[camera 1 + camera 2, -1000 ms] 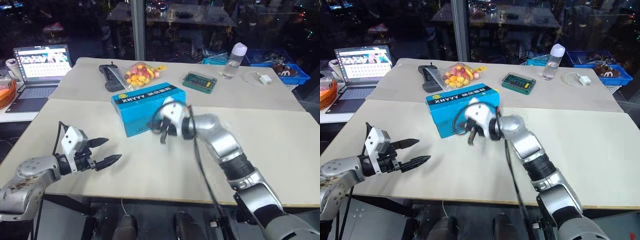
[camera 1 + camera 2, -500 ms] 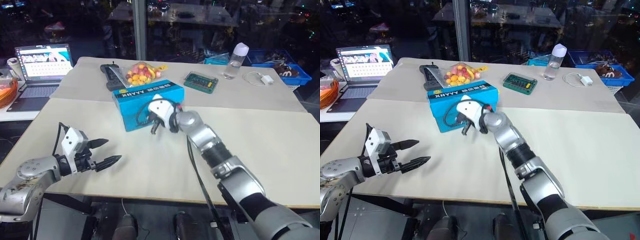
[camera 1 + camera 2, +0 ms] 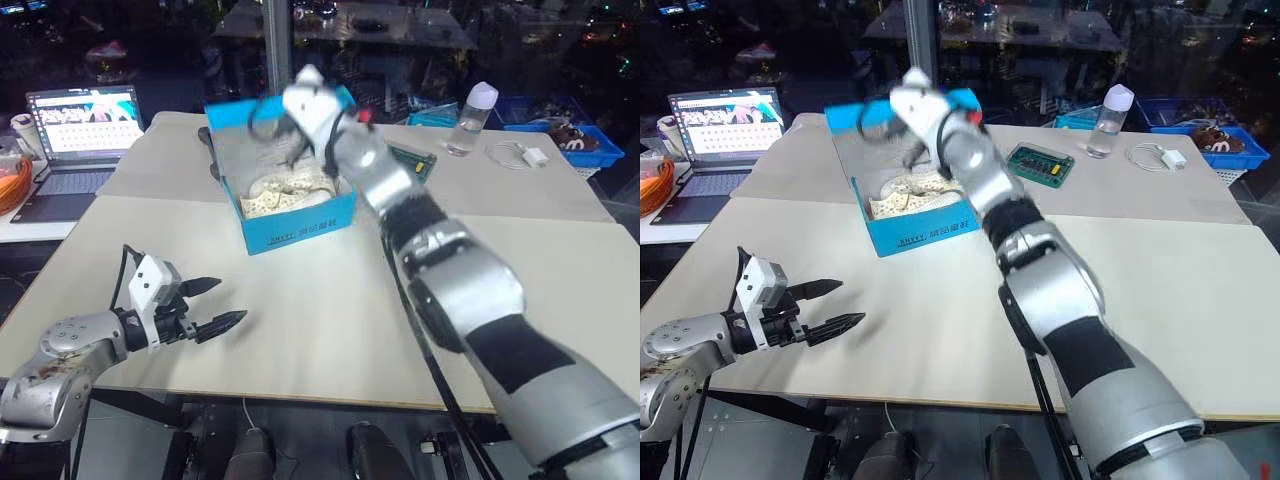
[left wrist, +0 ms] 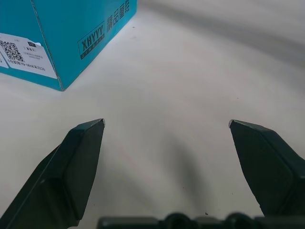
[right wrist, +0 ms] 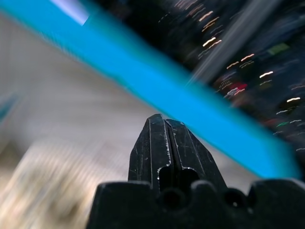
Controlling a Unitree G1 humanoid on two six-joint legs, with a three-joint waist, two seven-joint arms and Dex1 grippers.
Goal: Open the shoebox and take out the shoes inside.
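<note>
The bright blue shoebox (image 3: 300, 226) stands open at the table's middle back. Its hinged lid (image 3: 232, 109) is lifted upright, white inside showing. A cream perforated shoe (image 3: 288, 192) lies inside the box. My right gripper (image 3: 288, 135) is raised over the box, shut with nothing between its fingers. In the right wrist view the fingertips (image 5: 164, 125) sit right under the lid's blue rim (image 5: 157, 88). My left gripper (image 3: 230, 300) hovers open over the table's near left, well short of the box; the box's corner (image 4: 57, 38) lies ahead of it.
An open laptop (image 3: 85, 115) sits at the far left. A clear bottle (image 3: 476, 120), a green case (image 3: 415, 160) and a white cable (image 3: 520, 155) lie at the back right, with blue bins (image 3: 585, 150) beyond the table edge.
My right gripper rose from the box's front and swung the lid up. The box was shut before and now stands open with a shoe showing. The left arm stayed put.
</note>
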